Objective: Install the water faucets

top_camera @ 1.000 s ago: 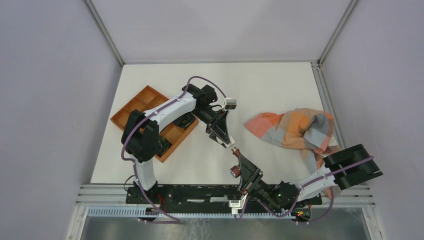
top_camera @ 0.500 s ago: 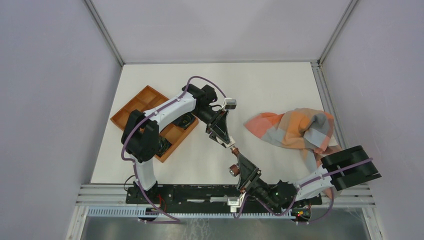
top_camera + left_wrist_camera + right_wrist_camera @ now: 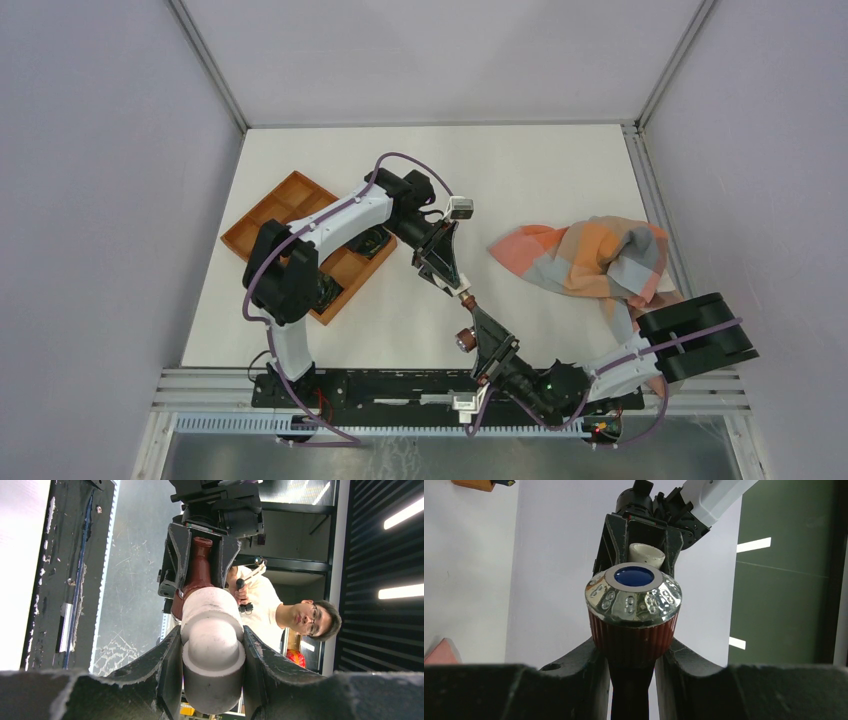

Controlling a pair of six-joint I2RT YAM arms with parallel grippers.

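Note:
The water faucet point(image 3: 471, 304), a dark reddish-brown tap with a silvery blue-marked knob point(image 3: 465, 340), hangs above the table between both grippers. My left gripper point(image 3: 461, 290) is shut on its pale end fitting point(image 3: 212, 645), which fills the space between the fingers in the left wrist view point(image 3: 210, 672). My right gripper point(image 3: 478, 314) is shut on the tap's ribbed body just under the knob point(image 3: 634, 596), as the right wrist view point(image 3: 631, 667) shows. The reddish tap point(image 3: 199, 572) runs from the fitting to the right gripper; the joint itself is in view.
An orange-brown compartment tray point(image 3: 285, 208) lies at the left, partly under the left arm. A crumpled orange and grey cloth point(image 3: 590, 255) lies at the right. The black base rail point(image 3: 400, 385) runs along the near edge. A person point(image 3: 305, 617) shows beyond the table.
The right arm's elbow and wrist have shifted slightly left and toward the near edge. Both grippers stay shut on the faucet at the same spot.

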